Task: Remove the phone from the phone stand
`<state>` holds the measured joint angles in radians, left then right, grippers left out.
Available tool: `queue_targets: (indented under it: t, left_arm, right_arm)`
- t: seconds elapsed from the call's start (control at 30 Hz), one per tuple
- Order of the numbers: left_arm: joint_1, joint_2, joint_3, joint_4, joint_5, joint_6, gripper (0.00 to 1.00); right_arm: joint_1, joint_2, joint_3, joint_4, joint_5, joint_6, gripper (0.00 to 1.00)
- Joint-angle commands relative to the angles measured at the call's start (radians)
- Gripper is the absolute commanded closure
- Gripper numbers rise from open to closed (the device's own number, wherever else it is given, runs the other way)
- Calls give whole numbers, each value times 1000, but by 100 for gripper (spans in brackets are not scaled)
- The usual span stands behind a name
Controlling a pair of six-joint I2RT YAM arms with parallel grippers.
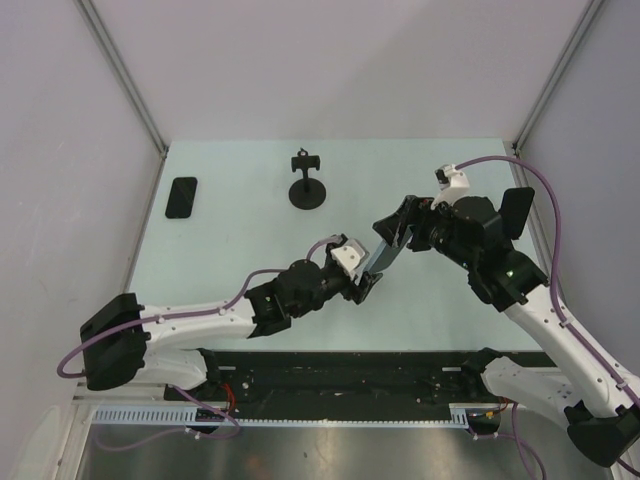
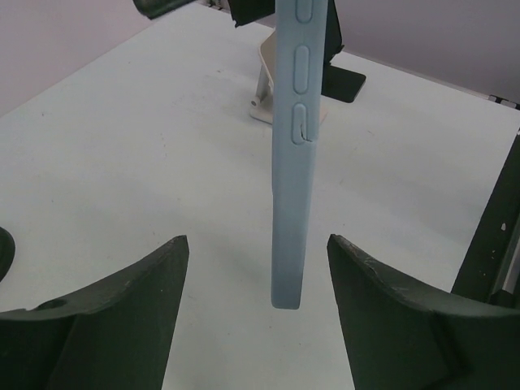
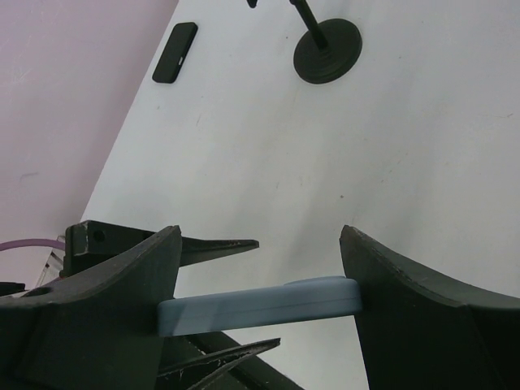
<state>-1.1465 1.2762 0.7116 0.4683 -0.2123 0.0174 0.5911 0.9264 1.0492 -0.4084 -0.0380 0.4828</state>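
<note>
One phone (image 2: 292, 162) hangs in the air between my two arms, and it is the nearest thing to me. It is in a pale blue-grey case that looks soft and rubbery, with rounded corners. Three long oval buttons are moulded into its side.

My left pincer (image 2: 257, 240) is spread. Its dark, matte fingers (image 2: 122, 317) are curved on the inner side. They stand on each side of the phone with free space on both sides, so they do not touch it. From the left wrist the phone shows edge-on and upright.

My right pincer (image 3: 260, 231) is pinching the phone, with both fingers pressed against the blue case. So the phone is off the phone stand (image 1: 308, 193) and is held above the pale, smooth tabletop (image 1: 230, 240).

Farther from me, well apart from the phone, the phone stand is on the tabletop. It is black, with a round flat base, a thin upright rod and a small clamp on top. At the far left lies a black slab (image 1: 181, 197), flat and rectangular with rounded corners.
</note>
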Motion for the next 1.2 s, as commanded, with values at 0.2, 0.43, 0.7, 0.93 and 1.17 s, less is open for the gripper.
queue_targets:
  t: [0.2, 0.43, 0.7, 0.93, 1.17]
  left_arm:
    - [-9, 18, 48, 66, -16, -11, 70]
    - [-9, -3, 32, 67, -24, -11, 100]
    - [-2, -64, -17, 64, -32, -69, 100]
    - [71, -112, -44, 35, -1, -129, 100]
    - [180, -201, -60, -71, 16, -163, 100]
  right_arm:
    - [12, -35, 20, 63, 20, 33, 100]
    - [13, -37, 5, 62, 33, 42, 97]
    - [12, -84, -3, 57, 102, 14, 24]
    - [-8, -170, -3, 37, 171, -42, 0]
    - [-42, -267, -3, -24, 250, -130, 0]
